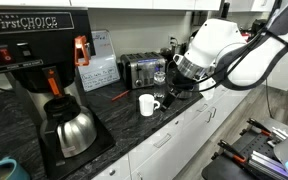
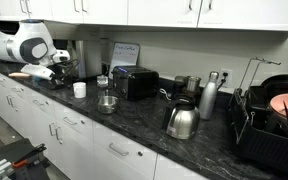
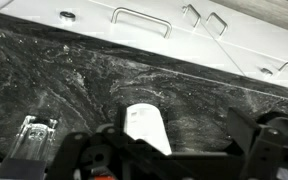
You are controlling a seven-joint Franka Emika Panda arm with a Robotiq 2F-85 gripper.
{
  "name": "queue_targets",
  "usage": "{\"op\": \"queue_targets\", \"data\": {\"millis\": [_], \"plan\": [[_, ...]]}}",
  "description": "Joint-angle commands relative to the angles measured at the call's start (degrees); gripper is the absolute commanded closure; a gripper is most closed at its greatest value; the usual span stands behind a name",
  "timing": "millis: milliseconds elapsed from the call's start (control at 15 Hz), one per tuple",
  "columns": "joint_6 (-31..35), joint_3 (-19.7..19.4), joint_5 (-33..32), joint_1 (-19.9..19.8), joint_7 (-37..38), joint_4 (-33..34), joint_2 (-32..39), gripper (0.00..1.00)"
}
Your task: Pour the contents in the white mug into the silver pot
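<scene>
Just ahead of the pincer (image 2: 56, 74), on the dark counter (image 2: 144, 125), the white mug (image 2: 79, 89) is seen standing upright and untouched. The pincer is released, its jaws spread wide with nothing held between them. Beyond the mug, farther from the pincer, the silver pot (image 2: 106, 103) is set near the counter's front edge. A clear glass (image 2: 102, 81) is placed just behind it, and a toaster (image 2: 134, 82) farther along.

The mug could be tipped or shoved along the counter if one finger were brought against its wall before the other. A grip landing on the handle could let the mug twist. The contents could be spilled short of the pot if the mug were tilted too early. The low pot could be pushed by the mug's rim, and the glass could be clipped during the carry.

What the mug contains cannot be seen in any view, but its handle side can be made out. In the wrist view the fingers are dark and cut off at the lower edge, and the pot is not shown.
</scene>
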Motion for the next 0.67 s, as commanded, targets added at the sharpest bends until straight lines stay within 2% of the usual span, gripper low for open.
{"op": "queue_targets", "data": {"millis": [0, 333, 600], "plan": [[1.8, 0.4, -6.0, -2.6, 1.7, 3.2, 4.7, 0.00], [1.4, -1.0, -10.8, -2.6, 2.1, 7.0, 8.8, 0.00], [1.4, -1.8, -11.7, -2.4, 0.9, 9.4, 11.5, 0.00]]}}
